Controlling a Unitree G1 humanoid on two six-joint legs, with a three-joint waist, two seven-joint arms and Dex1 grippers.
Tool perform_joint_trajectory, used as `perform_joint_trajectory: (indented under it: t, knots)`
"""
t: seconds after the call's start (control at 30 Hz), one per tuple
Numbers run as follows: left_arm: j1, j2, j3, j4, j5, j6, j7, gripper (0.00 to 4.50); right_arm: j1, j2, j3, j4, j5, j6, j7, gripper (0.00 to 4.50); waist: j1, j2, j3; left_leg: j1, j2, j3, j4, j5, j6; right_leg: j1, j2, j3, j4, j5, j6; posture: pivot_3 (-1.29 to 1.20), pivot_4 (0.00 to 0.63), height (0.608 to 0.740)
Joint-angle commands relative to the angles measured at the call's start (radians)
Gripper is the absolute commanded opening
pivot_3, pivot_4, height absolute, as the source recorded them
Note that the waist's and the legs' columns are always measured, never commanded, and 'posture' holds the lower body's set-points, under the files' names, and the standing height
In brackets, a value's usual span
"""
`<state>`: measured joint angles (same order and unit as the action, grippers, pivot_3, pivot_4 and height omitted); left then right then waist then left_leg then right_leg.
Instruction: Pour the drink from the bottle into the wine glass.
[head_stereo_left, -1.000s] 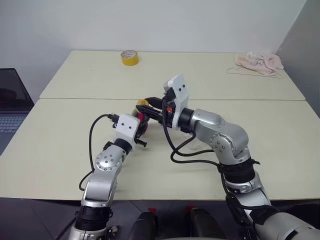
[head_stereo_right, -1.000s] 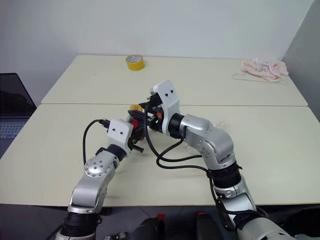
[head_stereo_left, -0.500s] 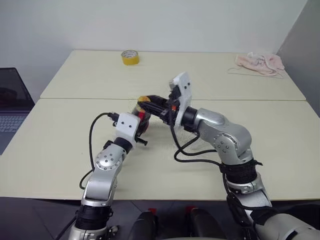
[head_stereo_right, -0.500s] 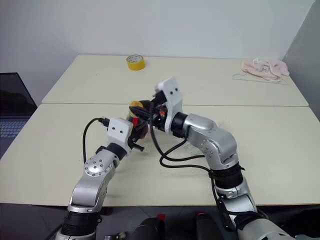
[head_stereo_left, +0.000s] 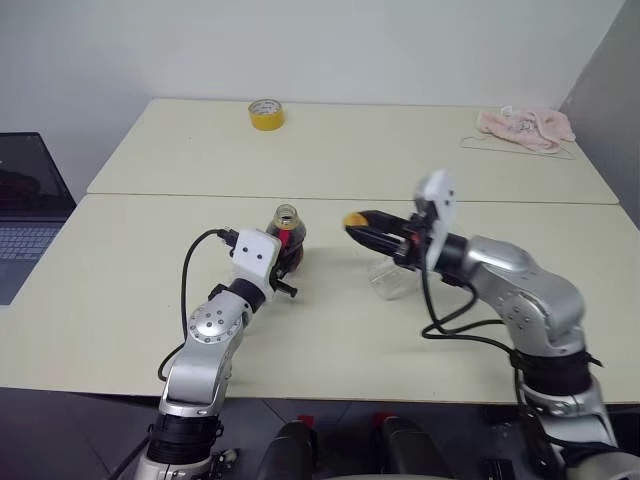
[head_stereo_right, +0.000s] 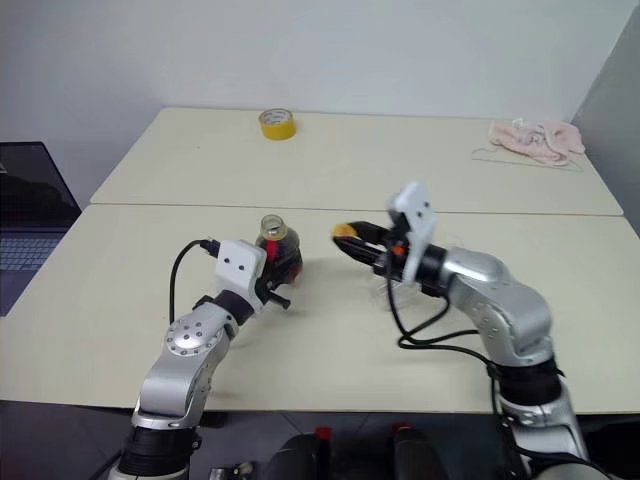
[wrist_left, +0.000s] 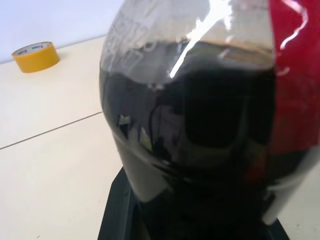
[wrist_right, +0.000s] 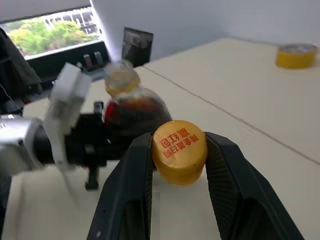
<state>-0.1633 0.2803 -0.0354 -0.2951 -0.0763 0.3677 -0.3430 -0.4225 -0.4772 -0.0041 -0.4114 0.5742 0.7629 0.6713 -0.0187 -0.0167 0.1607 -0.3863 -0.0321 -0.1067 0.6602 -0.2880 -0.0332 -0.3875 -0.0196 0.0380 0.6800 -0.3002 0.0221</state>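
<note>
Yellow cap (wrist_right: 179, 151) now off bottle (head_stereo_left: 287, 240), pinched between right gripper (head_stereo_left: 358, 222) fingers and carried away to right; a second ago same fingers were at bottle neck. Meaning: mouth open, pouring probably next. Left gripper (head_stereo_right: 275, 270) fingers pressed on bottle body, bottle upright on table (head_stereo_left: 120, 270), drink (wrist_left: 200, 140) inside. Glass (head_stereo_left: 392, 276) just under right fingers. Cream table, tape roll (head_stereo_left: 265, 114) and pink cloth (head_stereo_left: 525, 124) far behind, laptop (head_stereo_left: 25, 200) beside table, white wall.

Glossy clear plastic bottle (head_stereo_left: 287, 240), matt pale table (head_stereo_left: 120, 290), soft pink cloth (head_stereo_left: 525, 124).
</note>
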Motion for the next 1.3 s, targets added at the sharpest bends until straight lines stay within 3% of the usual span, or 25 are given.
perform_joint_trajectory:
  t: [0.03, 0.17, 0.37, 0.77, 0.8, 1.07, 1.17, 1.3]
  knots:
    - [-0.01, 0.005, 0.007, -0.067, -0.018, -0.015, -0.011, 0.76, 0.073, -0.068, -0.1, -0.069, 0.036, -0.042, 0.05, 1.2, -0.002, 0.0, 0.0, 0.0, 0.0, 0.0, 0.0, 0.0, 0.0, 0.0, 0.0, 0.0, 0.0, 0.0, 0.0, 0.0, 0.15, 0.74]
    - [-0.024, 0.007, 0.006, -0.059, -0.033, -0.015, -0.026, 0.76, 0.234, -0.153, -0.188, -0.051, -0.017, -0.124, 0.08, 1.2, -0.002, 0.0, 0.0, 0.001, 0.001, 0.0, 0.0, 0.0, 0.0, 0.001, 0.001, 0.0, 0.001, 0.0, 0.0, 0.0, 0.15, 0.74]
    - [-0.039, 0.002, -0.003, -0.075, -0.069, -0.002, -0.058, 0.76, 0.38, -0.19, -0.232, 0.086, -0.148, -0.297, 0.06, 1.2, -0.003, -0.001, 0.001, 0.002, 0.001, 0.001, 0.0, 0.0, 0.0, 0.002, 0.001, 0.001, 0.001, 0.0, 0.0, 0.0, 0.15, 0.74]
    - [-0.051, 0.0, -0.007, -0.076, -0.074, 0.005, -0.055, 0.76, 0.361, -0.139, -0.172, 0.386, -0.299, -0.483, 0.02, 1.2, -0.004, -0.001, 0.001, 0.003, 0.001, 0.002, 0.0, 0.0, -0.001, 0.002, 0.001, 0.002, 0.001, 0.0, 0.0, 0.0, 0.15, 0.74]
    - [-0.051, -0.001, -0.006, -0.076, -0.073, 0.005, -0.053, 0.76, 0.357, -0.135, -0.169, 0.403, -0.303, -0.49, 0.019, 1.92, -0.004, -0.001, 0.001, 0.003, 0.001, 0.002, 0.0, 0.0, -0.001, 0.002, 0.001, 0.002, 0.001, 0.0, 0.0, 0.0, 0.15, 0.74]
    - [-0.034, -0.003, 0.03, -0.078, -0.072, 0.014, -0.013, 0.76, 0.391, -0.213, -0.17, 0.329, -0.288, -0.486, 0.122, 4.49, -0.003, -0.001, 0.001, 0.003, 0.001, 0.002, 0.0, 0.0, -0.001, 0.003, 0.001, 0.002, 0.001, 0.0, 0.0, 0.0, 0.15, 0.74]
    - [-0.032, -0.007, 0.067, -0.071, -0.077, 0.025, 0.019, 0.76, 0.394, -0.25, -0.187, 0.238, -0.247, -0.455, 0.161, 4.5, -0.004, -0.001, 0.001, 0.003, 0.001, 0.002, 0.001, 0.0, 0.0, 0.003, 0.001, 0.002, 0.001, 0.0, 0.0, 0.0, 0.15, 0.74]
    - [-0.037, -0.017, 0.165, -0.024, -0.107, 0.052, 0.072, 0.76, 0.267, -0.263, -0.146, 0.025, -0.12, -0.309, 0.174, 4.5, -0.012, 0.0, 0.001, 0.004, 0.002, 0.002, 0.0, 0.0, 0.0, 0.003, 0.002, 0.002, 0.001, 0.0, 0.0, 0.0, 0.15, 0.74]
